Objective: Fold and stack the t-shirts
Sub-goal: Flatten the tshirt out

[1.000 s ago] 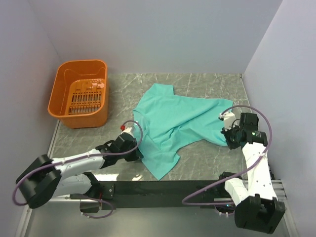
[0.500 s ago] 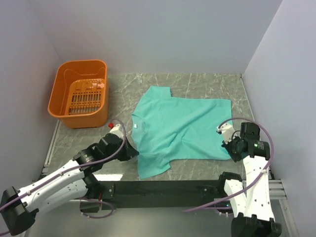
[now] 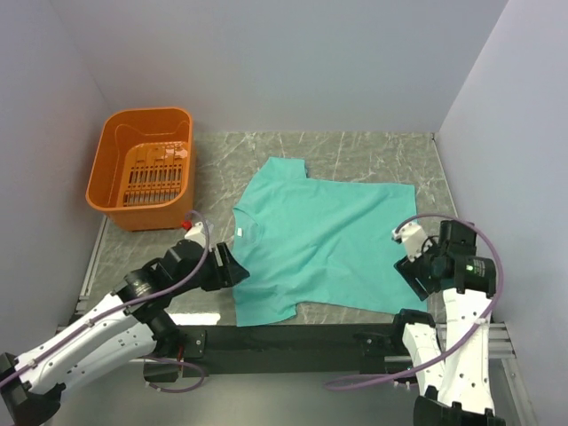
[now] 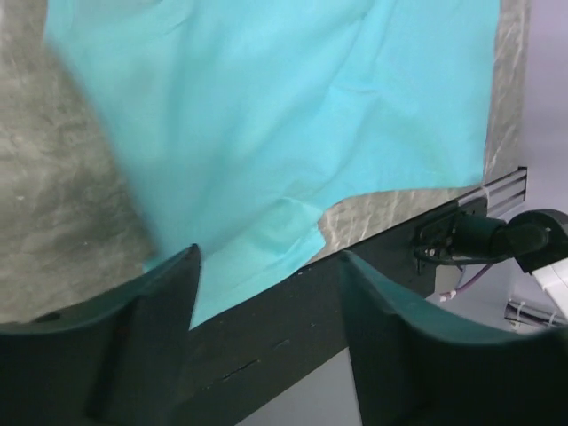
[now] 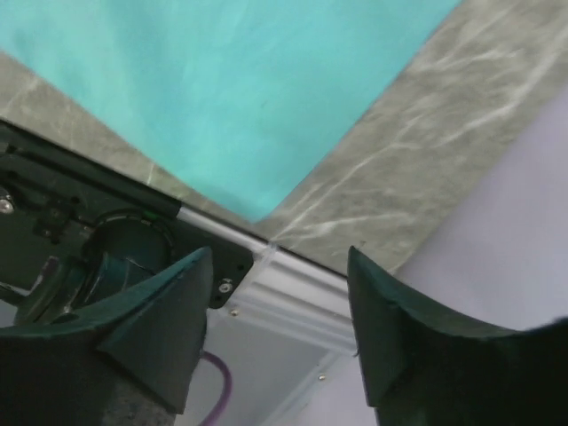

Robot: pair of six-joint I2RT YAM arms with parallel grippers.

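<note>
T-shirt [image 3: 319, 240] in teal lay spread flat on the grey table [image 3: 373, 151]. Left hand [image 3: 233, 266], spread wide and empty, hovered at its collar edge; right hand [image 3: 411, 269], likewise gaping, stood by its near right corner. Orange basket [image 3: 146, 169] sat far left, well apart.

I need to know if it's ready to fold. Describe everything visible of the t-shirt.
The t-shirt is plain teal-green, thin soft-looking fabric, spread nearly flat on the table with slight wrinkles. Its neck, with a small white label, points left; the hem faces right. One short sleeve lies toward the far side, the other reaches the table's near edge. The left gripper sits open by the neck, the right gripper open by the near hem corner; neither holds it.
</note>
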